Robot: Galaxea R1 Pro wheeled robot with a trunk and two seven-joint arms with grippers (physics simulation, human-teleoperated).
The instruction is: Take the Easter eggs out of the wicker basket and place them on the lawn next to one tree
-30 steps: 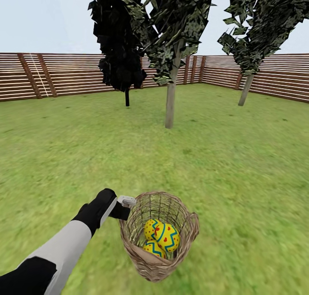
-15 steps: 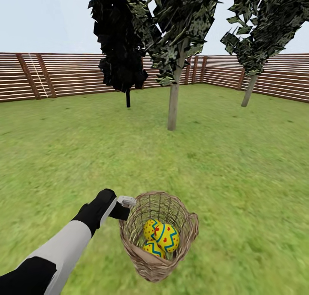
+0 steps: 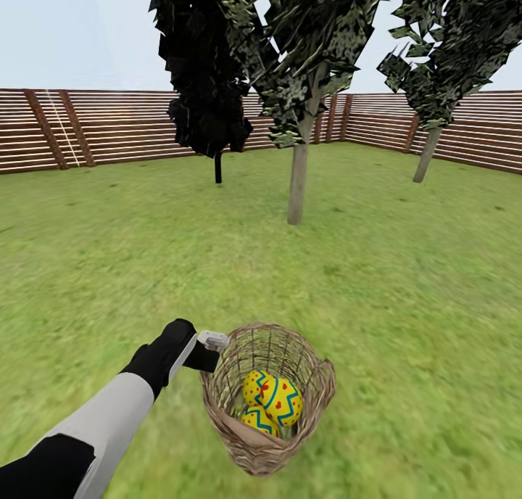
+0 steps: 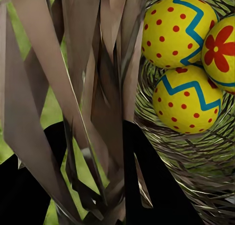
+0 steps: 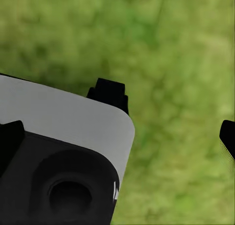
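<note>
Carrying stage — left gripper (image 3: 214, 348) clamps basket (image 3: 317, 383) rim; three eggs (image 3: 279, 401) inside, tree (image 3: 297, 187) well ahead.

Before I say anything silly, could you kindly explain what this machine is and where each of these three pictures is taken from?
It is a simulated wheeled robot with two arms. The wide picture looks down from its head: its left claw grips the rim of a round brown wicker basket holding three yellow eggs with blue zigzags, above green lawn, facing a pale-trunked tree. The close-up comes from the left wrist: wicker strands and eggs. The last comes from the right wrist, above grass; its right claw holds nothing.
</note>
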